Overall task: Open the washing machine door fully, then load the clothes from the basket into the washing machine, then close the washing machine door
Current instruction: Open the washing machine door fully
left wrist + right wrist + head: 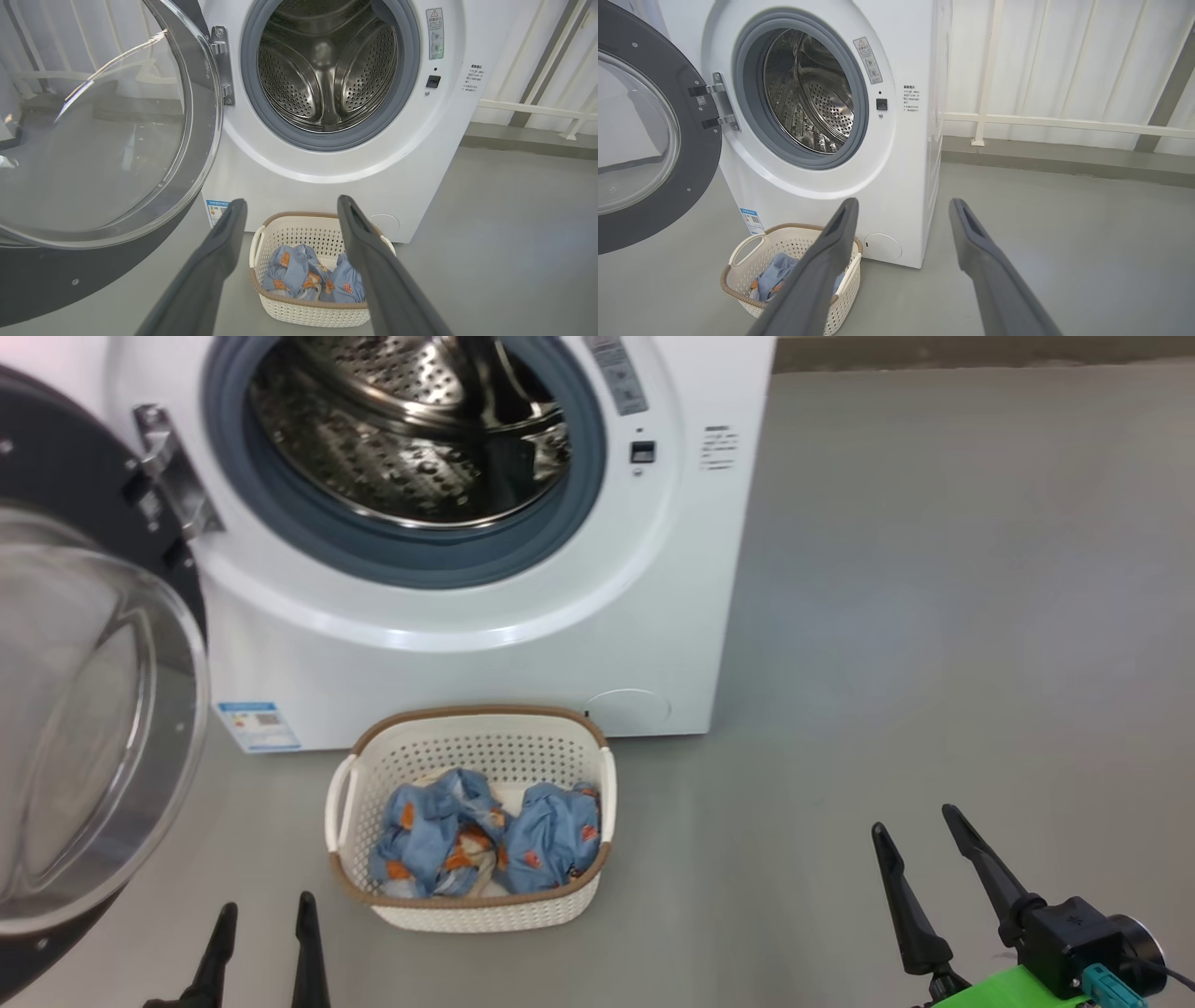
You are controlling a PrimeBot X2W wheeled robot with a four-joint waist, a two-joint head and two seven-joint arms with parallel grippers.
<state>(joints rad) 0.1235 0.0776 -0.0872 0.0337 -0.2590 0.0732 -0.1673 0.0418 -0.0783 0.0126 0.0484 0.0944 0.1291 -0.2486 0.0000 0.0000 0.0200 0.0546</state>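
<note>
The washing machine door [84, 728] stood swung wide open on the left side of the washing machine [523, 663], so we thought the first step was done. The basket [485, 915] sat on the floor just in front of the washing machine. The clothes [467, 840] lay inside it in two blue bundles. We thought the loading step was just starting. Our left gripper [266, 905] hung in front of the washing machine, on the door's side, with its fingers spread wide and holding nothing. Our right gripper [915, 821] hung out past the washing machine's right corner, also wide and holding nothing. Next, we thought, one gripper had to dip into the basket, pinch a bundle, and lift it up to the drum [411, 429] without bumping the rim.
</note>
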